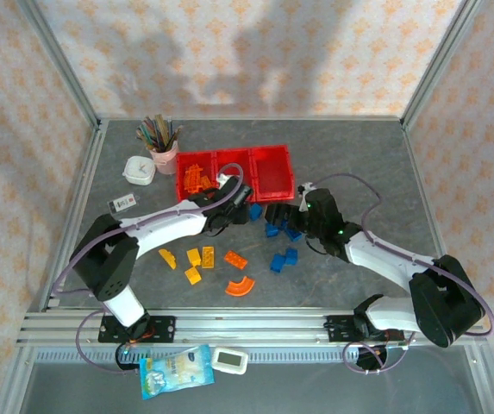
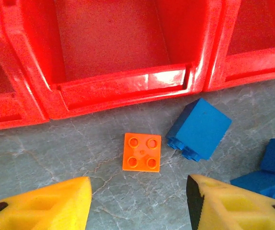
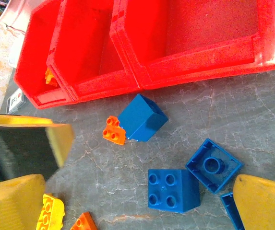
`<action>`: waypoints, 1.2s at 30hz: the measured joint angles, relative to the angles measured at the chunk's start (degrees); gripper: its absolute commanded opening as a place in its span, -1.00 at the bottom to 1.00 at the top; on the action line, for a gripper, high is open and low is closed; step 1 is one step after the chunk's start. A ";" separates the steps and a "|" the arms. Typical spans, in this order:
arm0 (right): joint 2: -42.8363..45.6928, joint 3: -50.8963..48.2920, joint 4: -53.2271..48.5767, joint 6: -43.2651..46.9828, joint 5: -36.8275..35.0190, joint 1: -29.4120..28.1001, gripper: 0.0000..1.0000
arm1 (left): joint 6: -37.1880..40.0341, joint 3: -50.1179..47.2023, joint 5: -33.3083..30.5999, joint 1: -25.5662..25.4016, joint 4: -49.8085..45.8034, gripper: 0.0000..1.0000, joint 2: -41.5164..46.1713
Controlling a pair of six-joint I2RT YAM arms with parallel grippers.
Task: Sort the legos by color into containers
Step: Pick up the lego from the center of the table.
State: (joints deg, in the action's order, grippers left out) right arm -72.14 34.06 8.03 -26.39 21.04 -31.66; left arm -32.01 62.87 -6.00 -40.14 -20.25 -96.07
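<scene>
Looking across the grey table (image 1: pixel 359 155), the row of three red bins (image 1: pixel 281 191) is the thing to steer by. The left arm (image 1: pixel 156 226) reaches in from the near left and the right arm (image 1: pixel 376 254) from the near right, and both end just in front of the bins.

The left gripper (image 2: pixel 137 191) hangs above the table at the front wall of the middle bin. Its yellow fingers (image 2: pixel 46 206) are spread apart and nothing is between them. The right gripper (image 3: pixel 139 182) is spread wide too, grasping nothing, a little further out from the bins.

Left of the bins are a pink cup of pencils (image 1: pixel 164 155) and a small white box (image 1: pixel 139 170).

Some orange bricks (image 1: pixel 196 179) lie inside the leftmost bin. One square orange brick (image 2: pixel 142 152) lies studs-up on the table, just in front of the middle bin. Beside it is a tipped blue brick (image 2: pixel 199 128); the wrist views differ on whether the two touch. More blue bricks (image 3: pixel 171 190) are scattered near the bins' right front. Well out from the bins' front lie yellow bricks (image 1: pixel 199 256) and an orange arch (image 1: pixel 240 285).
</scene>
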 measured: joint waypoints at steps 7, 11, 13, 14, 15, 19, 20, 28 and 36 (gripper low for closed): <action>0.00 0.00 0.42 0.00 -0.04 0.00 1.00 | 0.59 0.09 0.24 0.00 1.90 0.16 -5.77; 0.00 0.00 0.39 0.02 -0.07 0.00 1.00 | 1.07 0.92 0.26 0.00 1.99 0.16 -9.14; 0.02 0.00 0.39 0.02 -0.22 0.00 1.00 | 1.57 1.88 0.24 0.00 2.01 0.16 -10.34; 0.09 0.00 0.37 0.02 -0.24 0.00 1.00 | 1.81 2.40 0.22 0.00 2.05 0.16 -10.88; 0.17 0.00 0.37 0.02 -0.24 0.00 1.00 | 1.99 2.86 0.20 0.00 2.12 0.16 -11.28; 0.81 0.00 0.37 0.02 -0.28 0.00 0.99 | 2.49 4.31 0.20 0.00 2.21 0.13 -12.31; 0.96 0.00 0.37 0.02 -0.31 0.00 1.00 | 2.54 4.57 0.15 0.00 2.19 0.11 -12.52; 1.79 0.00 -0.13 0.04 -0.70 0.00 1.00 | 2.54 5.25 -0.02 0.00 3.19 0.05 -13.70; 2.05 0.00 -0.28 0.04 -0.70 0.00 1.00 | 2.58 4.98 -0.46 0.00 3.15 -0.02 -13.92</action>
State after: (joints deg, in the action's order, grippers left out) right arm -70.08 34.06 7.75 -26.35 20.34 -31.66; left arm -29.43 67.85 -6.46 -40.14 -17.10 -110.00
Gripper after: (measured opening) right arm 0.998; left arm 0.498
